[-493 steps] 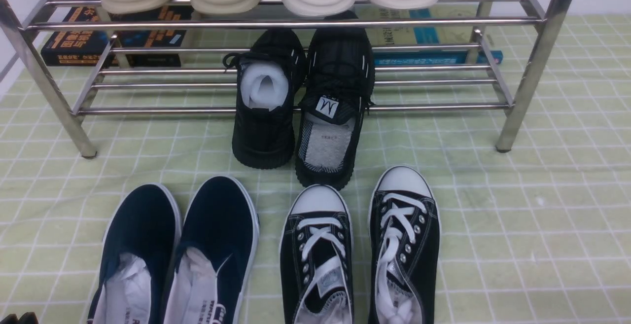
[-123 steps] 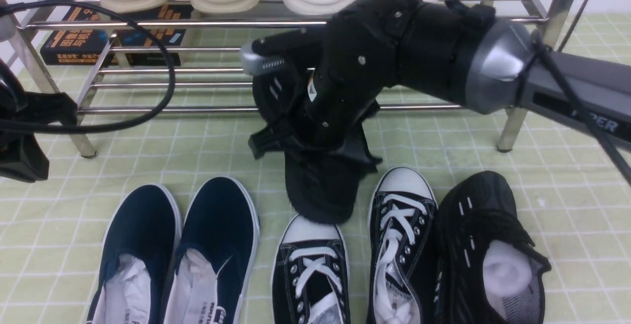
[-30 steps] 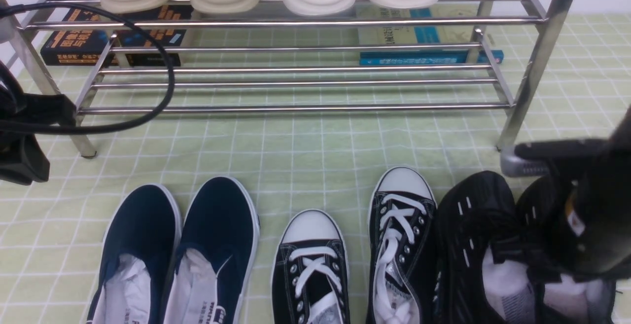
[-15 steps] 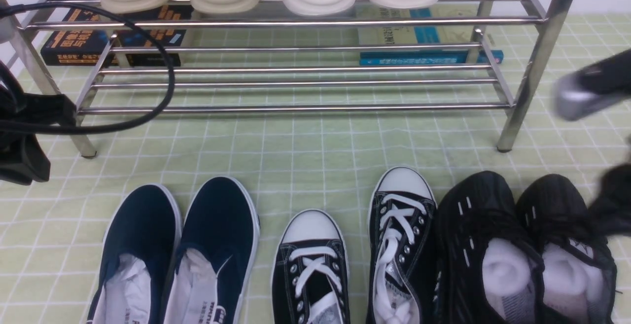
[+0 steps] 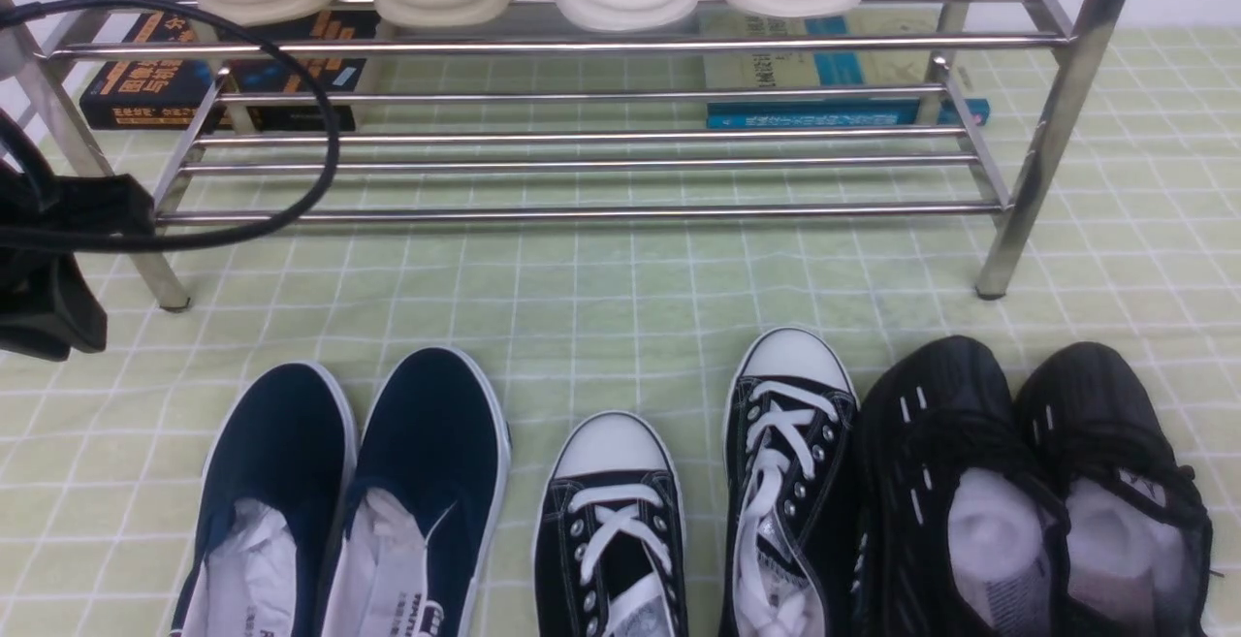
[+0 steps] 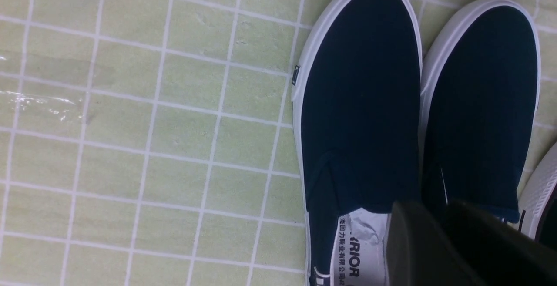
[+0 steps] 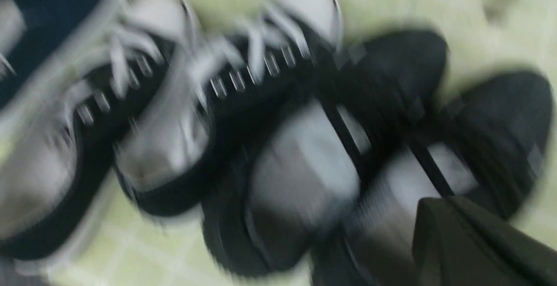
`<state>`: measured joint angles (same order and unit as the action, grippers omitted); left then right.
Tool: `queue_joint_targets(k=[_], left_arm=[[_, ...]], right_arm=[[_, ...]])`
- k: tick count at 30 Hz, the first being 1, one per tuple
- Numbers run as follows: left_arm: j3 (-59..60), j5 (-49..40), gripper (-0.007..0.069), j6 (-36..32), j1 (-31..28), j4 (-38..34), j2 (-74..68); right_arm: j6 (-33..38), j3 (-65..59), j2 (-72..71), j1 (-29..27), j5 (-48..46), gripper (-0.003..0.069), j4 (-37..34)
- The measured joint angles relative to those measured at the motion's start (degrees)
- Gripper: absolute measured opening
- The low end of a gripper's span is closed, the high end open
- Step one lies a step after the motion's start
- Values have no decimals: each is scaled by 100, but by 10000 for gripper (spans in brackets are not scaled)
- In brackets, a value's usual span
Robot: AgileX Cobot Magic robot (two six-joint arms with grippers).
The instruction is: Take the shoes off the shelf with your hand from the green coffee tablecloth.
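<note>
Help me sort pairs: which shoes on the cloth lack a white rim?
The black knit sneakers at the right end; navy slip-ons and canvas sneakers both have white rims.

Shelf point(image 5: 582, 213): polished metal tubing, mirror-bright. Tablecloth point(image 5: 601, 307): pale green cloth, matt, lightly creased. Shoes point(image 5: 945, 404): black knit uppers, matt, white paper stuffing. Canvas sneakers point(image 5: 790, 443): matt cloth, smooth white toe caps, probably rubber. Slip-ons point(image 5: 427, 433): navy cloth, matt.

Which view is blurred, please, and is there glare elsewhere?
Right wrist view: motion blur smears the shoes and canvas sneakers. Front view: sharp, glints along the shelf tubes. Left wrist view: sharp, one shiny patch on the green tablecloth.
</note>
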<state>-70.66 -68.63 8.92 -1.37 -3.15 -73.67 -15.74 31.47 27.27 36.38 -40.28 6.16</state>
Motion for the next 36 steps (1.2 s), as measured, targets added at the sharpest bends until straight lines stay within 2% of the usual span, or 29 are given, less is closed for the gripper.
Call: queue_joint_targets(k=[4,9,36], left_arm=[[0,0,127,-1,0,-4,0],[0,0,130,-1,0,-4,0],[0,-6,148,-1,0,351,0]], right_arm=[[0,-686,-227,0,1173,-15,0],[0,-941,-246,0,1691,-13,0],[0,-988,-258,0,1730,0,0]])
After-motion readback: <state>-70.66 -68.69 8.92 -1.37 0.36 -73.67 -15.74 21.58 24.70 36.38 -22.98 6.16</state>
